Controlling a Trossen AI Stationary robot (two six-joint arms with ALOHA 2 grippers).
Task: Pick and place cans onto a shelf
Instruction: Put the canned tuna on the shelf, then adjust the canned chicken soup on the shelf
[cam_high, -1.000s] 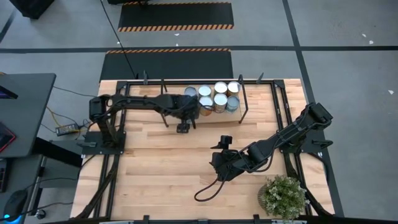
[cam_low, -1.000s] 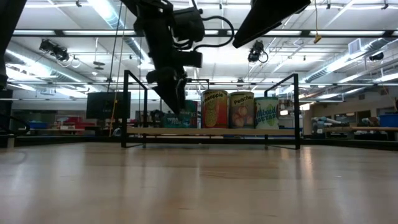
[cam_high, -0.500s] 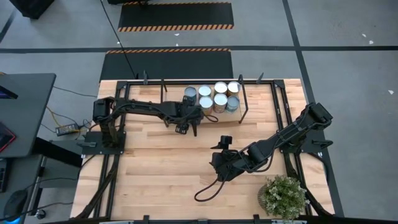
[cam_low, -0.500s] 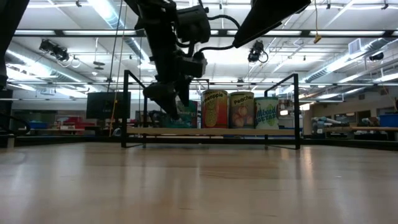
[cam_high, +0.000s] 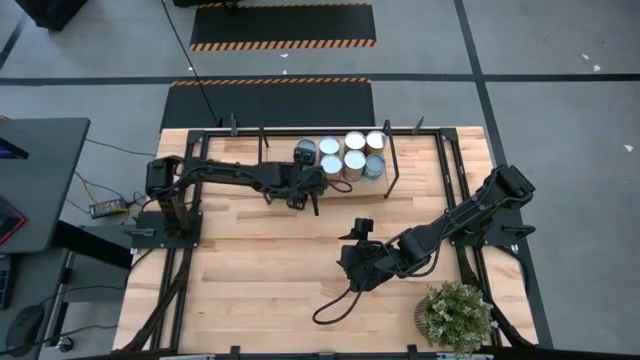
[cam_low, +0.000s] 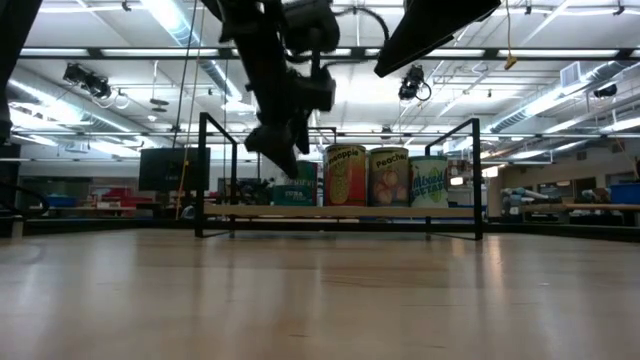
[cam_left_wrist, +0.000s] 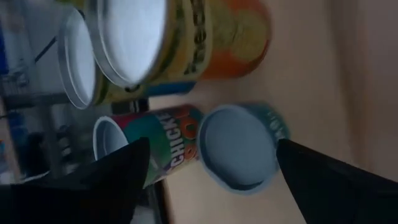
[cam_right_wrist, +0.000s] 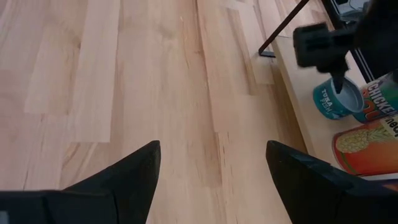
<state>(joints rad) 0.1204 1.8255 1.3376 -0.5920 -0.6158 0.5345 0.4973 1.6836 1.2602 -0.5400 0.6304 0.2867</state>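
Observation:
Several cans (cam_high: 353, 160) stand in a cluster on the shelf (cam_low: 340, 211) at the table's far edge. A short teal can with a blue-grey top (cam_left_wrist: 239, 146) stands on its base at the cluster's near-left corner, next to a chicken-labelled can (cam_left_wrist: 168, 146); it also shows in the right wrist view (cam_right_wrist: 336, 96). My left gripper (cam_high: 312, 185) hangs open just above the teal can, one finger on either side of it (cam_left_wrist: 212, 144). I cannot tell whether a fingertip touches the can. My right gripper (cam_right_wrist: 211, 180) is open and empty over the middle of the table (cam_high: 355, 265).
The shelf's black rod frame (cam_high: 390, 170) stands around the cans with upright legs. A bushy potted plant (cam_high: 455, 315) stands at the table's near right corner. Bare wooden tabletop (cam_high: 260, 260) lies between the shelf and the near edge.
My left gripper has dipped toward the shelf board beside the cans, then risen a little, and it has turned somewhat. The cans have kept their places on the shelf.

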